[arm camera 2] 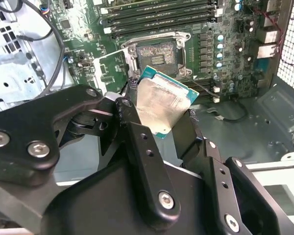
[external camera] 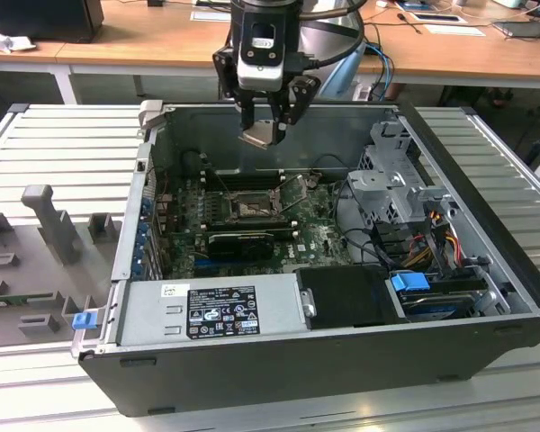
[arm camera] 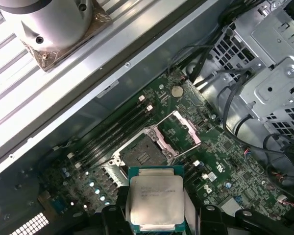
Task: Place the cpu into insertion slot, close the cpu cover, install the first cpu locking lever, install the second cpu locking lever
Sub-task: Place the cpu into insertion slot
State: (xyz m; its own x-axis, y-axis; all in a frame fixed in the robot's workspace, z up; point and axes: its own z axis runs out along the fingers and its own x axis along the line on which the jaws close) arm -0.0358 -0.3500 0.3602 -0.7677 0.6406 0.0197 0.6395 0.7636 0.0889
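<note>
Pincer (external camera: pixel 263 129) pinched the cpu (arm camera: pixel 156 200) by its edges, held in the air over the insertion slot (arm camera: pixel 143 154) — cpu cover (arm camera: pixel 188 126) stood open.

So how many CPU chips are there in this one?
1. The cpu is clamped in the pincer, in the air above the case; the insertion slot lies bare, so none hides there.
</note>
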